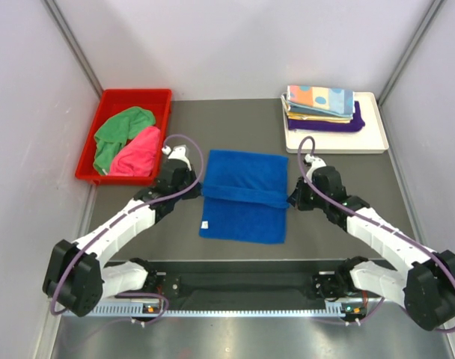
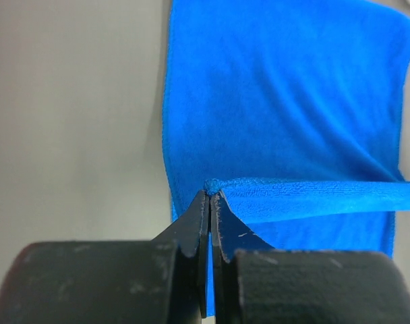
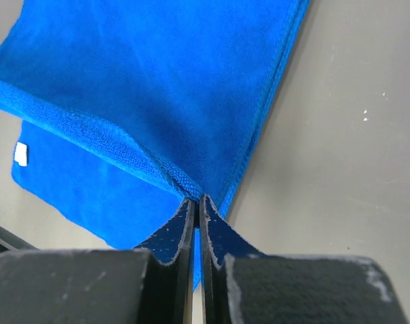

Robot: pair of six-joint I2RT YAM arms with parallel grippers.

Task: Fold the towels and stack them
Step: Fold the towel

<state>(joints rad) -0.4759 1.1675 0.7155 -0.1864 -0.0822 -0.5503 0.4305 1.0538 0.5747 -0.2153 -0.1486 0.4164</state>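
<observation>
L+R jaws pinch blue towel (image 1: 242,213), creased mid

One royal blue towel (image 1: 242,196) at mid-frame; two more, a green towel (image 1: 114,133) and a pink towel (image 1: 138,155), in one red bin (image 1: 138,95) at upper left; one white tray (image 1: 371,142) at upper right with one stack (image 1: 321,101) (layers too tight to count).
</observation>
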